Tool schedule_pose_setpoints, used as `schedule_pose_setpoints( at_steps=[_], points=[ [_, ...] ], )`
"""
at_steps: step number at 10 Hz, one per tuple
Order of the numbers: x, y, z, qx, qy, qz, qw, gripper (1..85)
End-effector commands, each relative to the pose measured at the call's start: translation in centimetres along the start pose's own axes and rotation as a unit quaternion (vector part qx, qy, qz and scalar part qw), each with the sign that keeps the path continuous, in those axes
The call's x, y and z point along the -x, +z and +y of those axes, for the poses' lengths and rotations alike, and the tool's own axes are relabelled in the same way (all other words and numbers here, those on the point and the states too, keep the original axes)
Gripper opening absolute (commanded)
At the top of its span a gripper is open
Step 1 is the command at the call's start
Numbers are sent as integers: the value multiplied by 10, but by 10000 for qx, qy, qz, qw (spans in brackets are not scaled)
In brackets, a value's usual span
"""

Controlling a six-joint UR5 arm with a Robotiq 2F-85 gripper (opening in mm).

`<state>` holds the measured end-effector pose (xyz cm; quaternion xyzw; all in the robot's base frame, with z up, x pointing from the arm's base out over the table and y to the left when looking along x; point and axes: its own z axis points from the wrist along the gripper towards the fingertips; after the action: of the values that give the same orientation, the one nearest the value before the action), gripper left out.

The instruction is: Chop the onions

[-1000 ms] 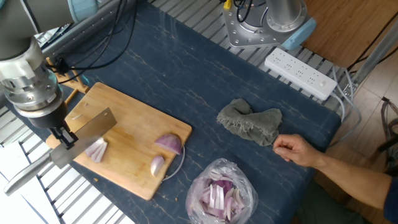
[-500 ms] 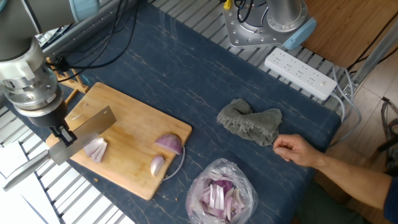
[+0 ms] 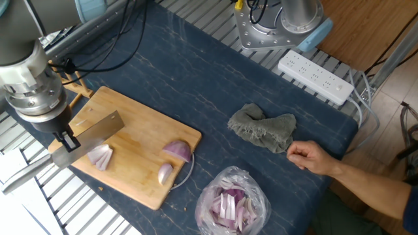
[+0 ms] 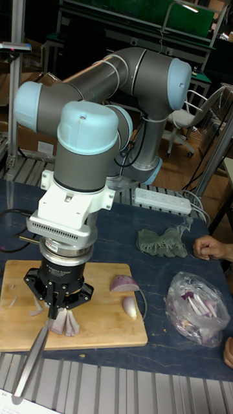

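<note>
On the wooden chopping board lie three purple-skinned red onion wedges; the hand seemingly clamps a steel cleaver; dark blue counter.

Dark blue table on slatted metal frame; office chair, dim shelving behind; wooden floor.

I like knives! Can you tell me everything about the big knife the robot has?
The knife is a cleaver with a wide, flat, shiny grey metal blade and a long grey handle that sticks out past the wooden cutting board edge. The gripper is shut on it. The blade is tilted over an onion wedge on the board; whether they touch is unclear.
</note>
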<state>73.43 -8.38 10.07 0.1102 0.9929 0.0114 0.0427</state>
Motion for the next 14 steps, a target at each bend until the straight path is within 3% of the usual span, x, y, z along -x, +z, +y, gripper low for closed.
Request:
schedule_pose_setpoints(
  at_steps=[1,14],
  points=[
    [-2,-1,7,96,111,22,9999,10],
    [-2,9,9,50,206,-13,9998,10]
  ],
)
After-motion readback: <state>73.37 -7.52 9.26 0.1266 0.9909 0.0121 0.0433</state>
